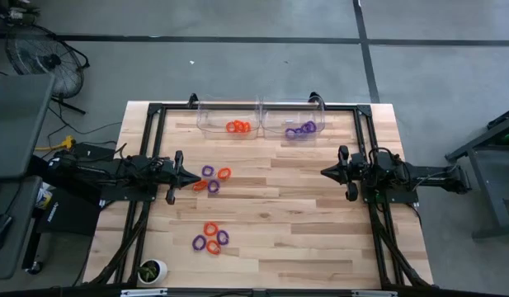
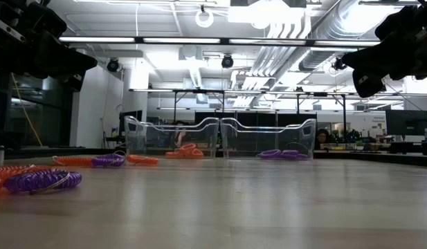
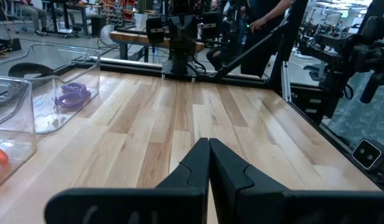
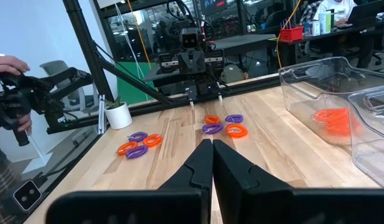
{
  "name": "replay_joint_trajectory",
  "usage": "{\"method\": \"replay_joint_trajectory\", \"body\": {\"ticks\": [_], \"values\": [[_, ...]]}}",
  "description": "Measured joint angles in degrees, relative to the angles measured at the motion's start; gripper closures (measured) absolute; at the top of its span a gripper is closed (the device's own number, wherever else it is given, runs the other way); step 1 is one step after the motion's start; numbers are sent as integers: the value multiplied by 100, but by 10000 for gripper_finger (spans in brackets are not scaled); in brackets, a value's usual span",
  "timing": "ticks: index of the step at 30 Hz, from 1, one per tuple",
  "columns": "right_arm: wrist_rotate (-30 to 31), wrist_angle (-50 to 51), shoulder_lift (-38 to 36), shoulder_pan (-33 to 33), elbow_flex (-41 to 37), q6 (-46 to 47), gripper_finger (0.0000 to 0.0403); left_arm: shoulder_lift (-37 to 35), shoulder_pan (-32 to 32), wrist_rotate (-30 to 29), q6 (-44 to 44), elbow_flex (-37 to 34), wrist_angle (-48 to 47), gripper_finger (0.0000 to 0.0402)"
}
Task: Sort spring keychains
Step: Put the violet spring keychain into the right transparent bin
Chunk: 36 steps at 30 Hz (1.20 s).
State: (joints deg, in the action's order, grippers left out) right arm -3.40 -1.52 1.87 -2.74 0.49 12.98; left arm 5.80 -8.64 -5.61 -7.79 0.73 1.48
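Spring keychains, small coiled plastic rings in orange and purple, lie in two loose groups on the wooden table (image 1: 270, 198) in the high view. One group of four (image 1: 211, 179) is at 9 o'clock from the table centre, just beside the left gripper (image 1: 191, 177); another group of four (image 1: 211, 239) is at 7 o'clock. At 12 o'clock stand two clear plastic bins, touching side by side: the left bin (image 1: 227, 120) holds orange rings (image 1: 238, 127), the right bin (image 1: 294, 120) holds purple rings (image 1: 300, 129). The right gripper (image 1: 325, 172) is at 3 o'clock. A small white pot (image 1: 152, 271) stands at the 7 o'clock corner.

From the low view, the rings look like thin wound wire, and the bins are transparent with rounded corners.

In the left wrist view, the left fingers (image 3: 192, 168) are pressed together, holding nothing.

In the right wrist view, the right fingers (image 4: 201, 163) are also pressed together and empty. A person's hand (image 4: 10, 64) shows beyond the table.
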Motion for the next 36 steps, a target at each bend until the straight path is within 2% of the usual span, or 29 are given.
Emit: {"method": "replay_joint_trajectory", "body": {"ticks": [20,29,36], "values": [[0,0,0,0,0,0,398,10,0,-66,0,95,-48,401],[0,0,0,0,0,0,396,392,0,-548,0,1019,-1256,401],[0,-2,-2,0,0,0,396,999,0,-921,14,1564,-1656,383]]}}
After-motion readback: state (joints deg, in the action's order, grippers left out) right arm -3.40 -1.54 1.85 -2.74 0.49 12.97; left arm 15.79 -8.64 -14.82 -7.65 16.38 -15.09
